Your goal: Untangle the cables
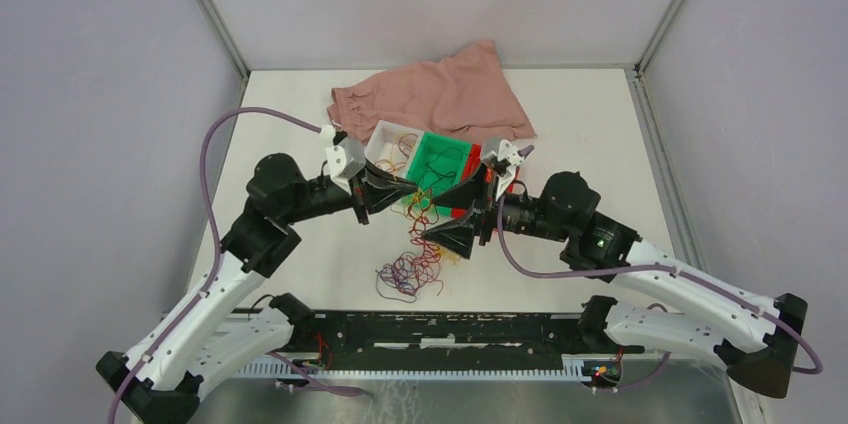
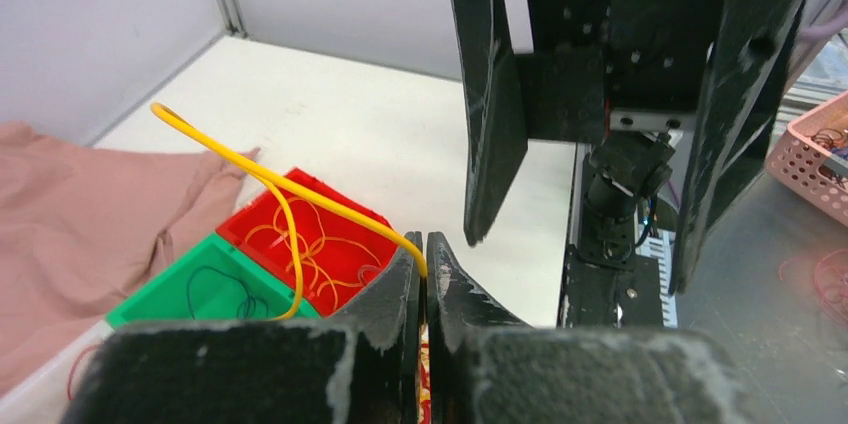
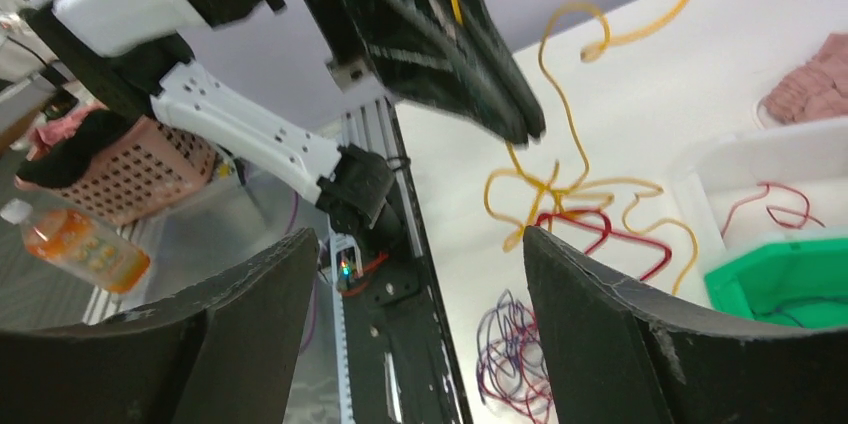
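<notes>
Here, both arms meet over the white table (image 1: 600, 134).
A pink cloth (image 1: 440, 94) lies at the far side, with the green bin (image 1: 440, 157) just before it and the cables (image 1: 410, 272) clumped nearer, at centre. The right gripper (image 3: 418, 244) gapes wide, and the left gripper (image 2: 425, 244) pinches one yellow strand (image 2: 240, 159).

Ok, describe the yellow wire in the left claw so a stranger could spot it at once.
On the white table, a row of small bins sits just in front of the pink cloth. The left claw is shut at their near side, pinching one yellow wire. It loops up through the air, while the red and purple tangle lies on the table's near side.
</notes>
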